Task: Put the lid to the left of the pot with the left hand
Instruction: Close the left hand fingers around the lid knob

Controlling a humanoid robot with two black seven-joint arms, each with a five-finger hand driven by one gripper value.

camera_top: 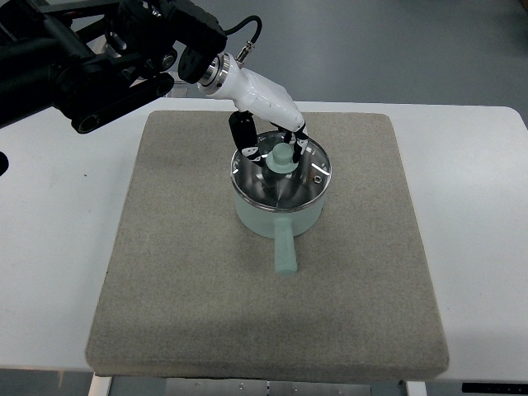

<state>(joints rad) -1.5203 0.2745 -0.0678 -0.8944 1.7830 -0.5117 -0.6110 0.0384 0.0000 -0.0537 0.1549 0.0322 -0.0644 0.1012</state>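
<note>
Starting at the near edge, the white tabletop (478, 247) carries a grey felt mat (206, 313), bare across its whole front half. Further in, the pale green handle of the pot (280, 216) points toward the camera, and the pot itself sits a little beyond the middle of the mat. The lid (285, 173) is seated on the pot's rim, a glass disc with a metal band and a mint-coloured knob (280, 158) at its centre; reflections make the glass look silvery, and a small steam vent shows near its right edge. Beyond that, the left robot hand (274, 139) reaches down from the far-left corner, its white palm tilted over the back of the lid and its dark fingers (242, 132) curled in around the knob from behind. Whether they have truly closed on the knob or only bracket it, I cannot tell from this angle. The right arm is not visible.

The lid looks not yet lifted. The chief risk, as I judge it, is a shallow pinch on the smooth rounded knob: the lid could tilt and slip free, or catch the rim and drag the light pot sideways. The mat to the pot's left is free to receive it
</note>
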